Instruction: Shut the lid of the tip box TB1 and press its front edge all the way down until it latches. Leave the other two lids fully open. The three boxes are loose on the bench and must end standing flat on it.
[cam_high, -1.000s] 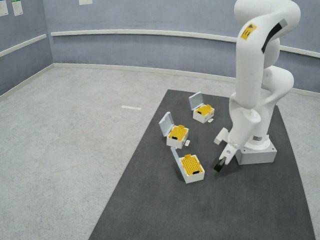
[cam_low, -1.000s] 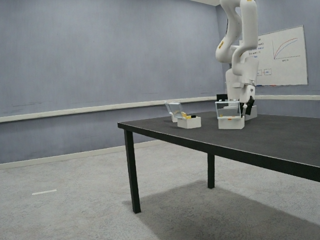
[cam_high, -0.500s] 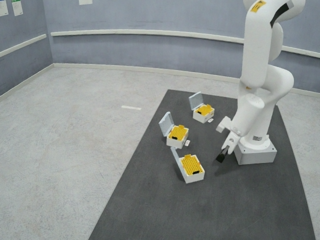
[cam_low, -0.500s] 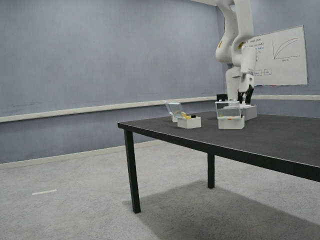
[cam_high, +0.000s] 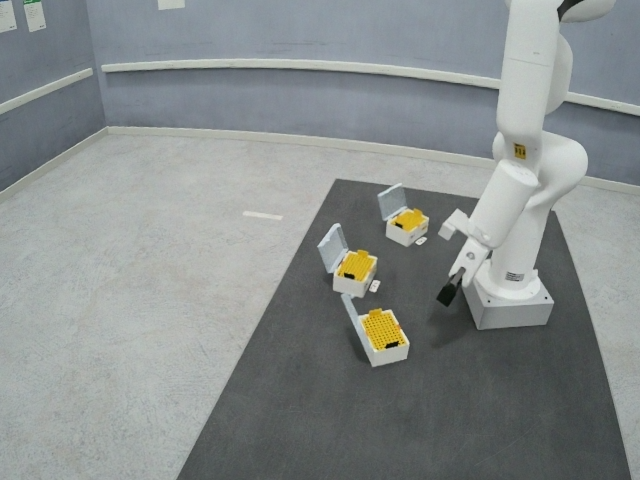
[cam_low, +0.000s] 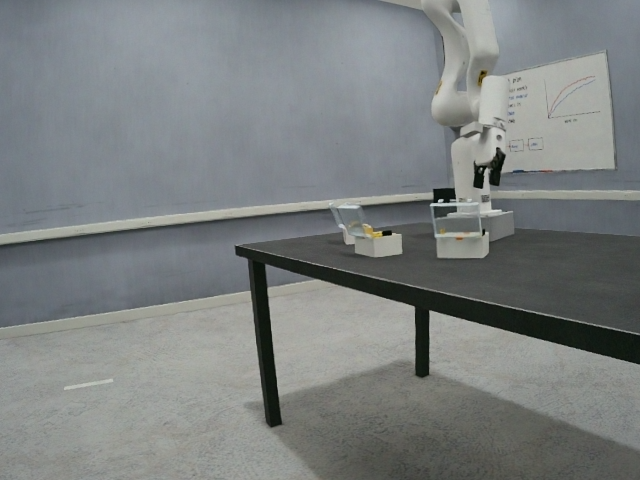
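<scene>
Three white tip boxes with yellow tip racks stand on the dark bench (cam_high: 465,403) (cam_low: 542,268), and all three clear lids stand open. The near box (cam_high: 385,338) (cam_low: 461,246) has its lid (cam_high: 351,312) (cam_low: 455,219) upright. The middle box (cam_high: 354,273) (cam_low: 378,244) and the far box (cam_high: 408,224) sit behind it. I cannot read which one is TB1. My gripper (cam_high: 447,293) (cam_low: 487,174) is open and empty. It hangs well above the bench, to the right of the near and middle boxes, close to the robot base.
The white robot base (cam_high: 509,304) (cam_low: 498,224) stands on the bench at the right. Small white label tags lie beside the middle box (cam_high: 374,285) and the far box (cam_high: 421,240). The bench's left edge runs close to the boxes.
</scene>
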